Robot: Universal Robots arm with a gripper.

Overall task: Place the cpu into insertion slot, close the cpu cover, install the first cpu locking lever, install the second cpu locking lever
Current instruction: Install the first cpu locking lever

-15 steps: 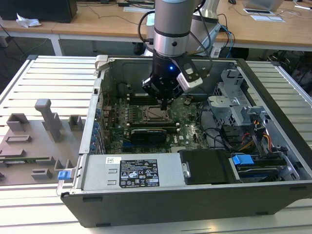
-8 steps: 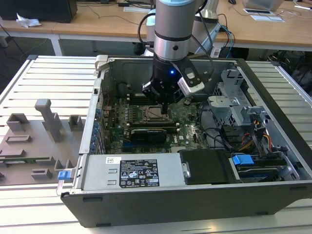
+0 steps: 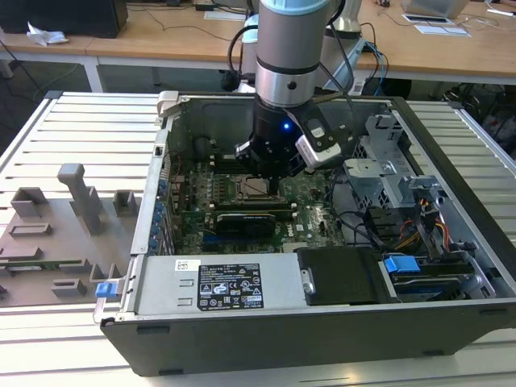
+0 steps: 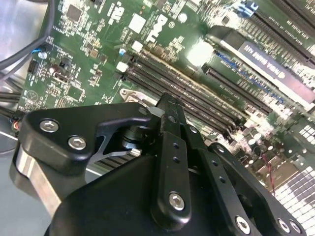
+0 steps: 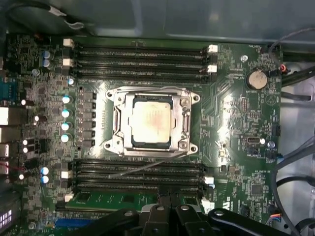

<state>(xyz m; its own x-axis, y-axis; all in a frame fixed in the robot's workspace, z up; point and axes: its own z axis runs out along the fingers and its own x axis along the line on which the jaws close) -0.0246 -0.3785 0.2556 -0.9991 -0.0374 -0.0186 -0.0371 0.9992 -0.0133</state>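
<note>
Cpu (image 5: 151, 122): lying seated in insertion slot (image 5: 118, 142), cpu cover (image 5: 186, 120) framing it; light, stiff, fragile; edges offering hold.
Tool (image 5: 165, 209): hovering nearby; fingers shut, holding nothing.

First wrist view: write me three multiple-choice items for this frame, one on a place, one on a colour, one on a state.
1. Where is the cpu?
A. On the grey rack outside the case
B. On a memory slot
C. In the insertion slot

2. What colour is the cpu's top?
A. Silver-grey
B. Blue
C. Black

3. How does the cpu cover stand?
A. Tilted upright, away from the chip
B. Down flat, framing the chip
C. Lying loose beside the socket

Answers:
1 C, the chip sits in the middle of the socket on the green motherboard.
2 A, its metal top shows pale silver-grey through the cover's window.
3 B, the metal frame lies level around the chip's rim.
</note>
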